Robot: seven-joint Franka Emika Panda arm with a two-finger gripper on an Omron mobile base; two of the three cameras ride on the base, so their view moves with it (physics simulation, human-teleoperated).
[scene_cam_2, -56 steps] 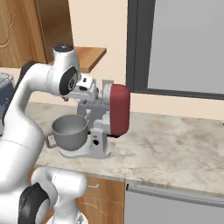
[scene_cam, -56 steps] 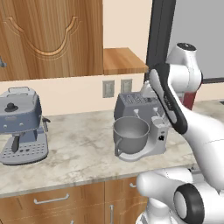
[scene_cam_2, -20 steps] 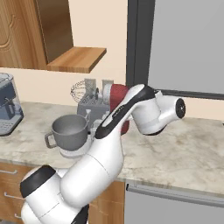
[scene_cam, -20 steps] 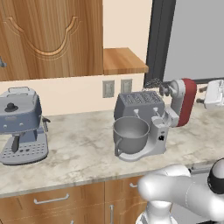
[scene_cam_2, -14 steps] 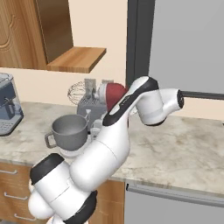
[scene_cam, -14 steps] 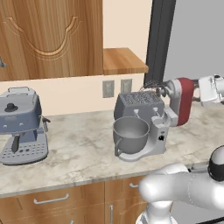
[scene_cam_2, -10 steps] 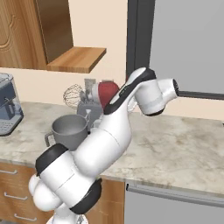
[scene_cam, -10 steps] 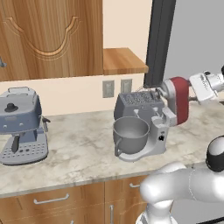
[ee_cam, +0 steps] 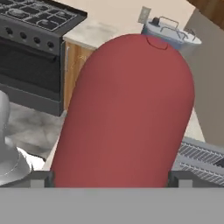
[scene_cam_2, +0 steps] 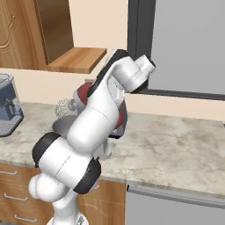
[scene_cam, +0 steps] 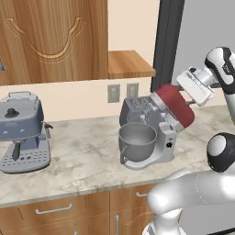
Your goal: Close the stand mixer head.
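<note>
stand mixer head (scene_cam: 174, 105) tipped lower, jaws seemingly astride it, marble counter (scene_cam: 82, 151)

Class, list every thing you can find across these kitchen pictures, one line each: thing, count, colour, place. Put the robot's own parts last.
stand mixer head: 1, dark red, tilted up over the mixer base, just in front of the hand
mixer base: 1, silver-grey, on the counter
steel bowl: 1, grey, seated on the mixer base
wire whisk: 1, grey, under the head's front end
toaster: 1, grey, behind the mixer
espresso machine: 1, blue-grey, counter's left end
wall outlets: 2, grey, on the wall above the counter
counter: 1, pale marbled
wooden shelf: 1, brown, above the outlets
stove: 1, black, in the hand view
arm: 1, white
gripper: 1, against the head's rear; opening unclear
</note>
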